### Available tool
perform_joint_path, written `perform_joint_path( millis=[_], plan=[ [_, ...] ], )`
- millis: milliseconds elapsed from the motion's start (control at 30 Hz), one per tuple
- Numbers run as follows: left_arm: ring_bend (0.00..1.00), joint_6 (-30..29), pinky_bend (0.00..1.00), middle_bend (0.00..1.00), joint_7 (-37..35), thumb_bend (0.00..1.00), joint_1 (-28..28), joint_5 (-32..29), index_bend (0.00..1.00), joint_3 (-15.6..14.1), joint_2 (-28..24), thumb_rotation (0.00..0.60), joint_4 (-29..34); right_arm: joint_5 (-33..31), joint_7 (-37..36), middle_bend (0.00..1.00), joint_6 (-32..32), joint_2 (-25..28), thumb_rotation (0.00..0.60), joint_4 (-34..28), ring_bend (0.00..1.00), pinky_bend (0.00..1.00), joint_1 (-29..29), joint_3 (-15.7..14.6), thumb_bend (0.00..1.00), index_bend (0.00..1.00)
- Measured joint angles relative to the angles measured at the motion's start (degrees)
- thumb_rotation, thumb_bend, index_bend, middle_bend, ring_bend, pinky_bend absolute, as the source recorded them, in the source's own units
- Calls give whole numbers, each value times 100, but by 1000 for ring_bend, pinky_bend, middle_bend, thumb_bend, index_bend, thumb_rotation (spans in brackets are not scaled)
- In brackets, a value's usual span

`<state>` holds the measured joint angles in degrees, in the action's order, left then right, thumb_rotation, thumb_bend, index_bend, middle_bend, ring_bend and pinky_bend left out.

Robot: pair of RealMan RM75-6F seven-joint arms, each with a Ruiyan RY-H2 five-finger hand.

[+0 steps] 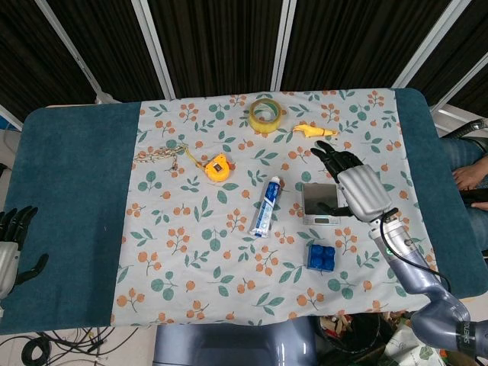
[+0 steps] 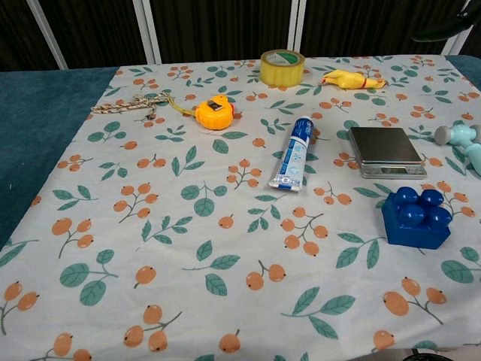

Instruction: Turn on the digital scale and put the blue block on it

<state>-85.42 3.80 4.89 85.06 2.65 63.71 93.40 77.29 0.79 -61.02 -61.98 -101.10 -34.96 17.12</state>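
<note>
- We see the digital scale, a small silver one with a flat steel plate, lying level on the flowered cloth.
- The blue block, with round studs on top, sits near the scale, apart from it.

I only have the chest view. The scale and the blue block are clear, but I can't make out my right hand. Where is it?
Observer: In the head view the right hand is at the right edge of the digital scale, overlapping that edge in the picture.
Operator: Is it holding anything?
Observer: No. Its fingers are stretched out, pointing away from the robot, with nothing in them.
Operator: And the left hand?
Observer: The left hand is at the far left edge of the table, over the teal cover. It is holding nothing, with its fingers apart.
</note>
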Motion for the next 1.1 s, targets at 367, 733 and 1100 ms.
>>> perform_joint_path(
  millis=[367,733,1100],
  plan=[
    [13,-57,28,76,-11,300,-27,18,20,0,-19,600,6,59,77,0,-49,-108,600,36,166,166,-41,-107,129,0],
    [13,-105,29,76,1,300,-38,118,20,-37,-24,600,14,-3,205,0,-196,-226,600,111,166,167,-49,-130,130,0],
    [12,-181,28,75,20,300,-104,131,20,-62,-57,600,49,34,280,0,-232,-141,600,4,173,166,-39,-184,136,0]
  ],
)
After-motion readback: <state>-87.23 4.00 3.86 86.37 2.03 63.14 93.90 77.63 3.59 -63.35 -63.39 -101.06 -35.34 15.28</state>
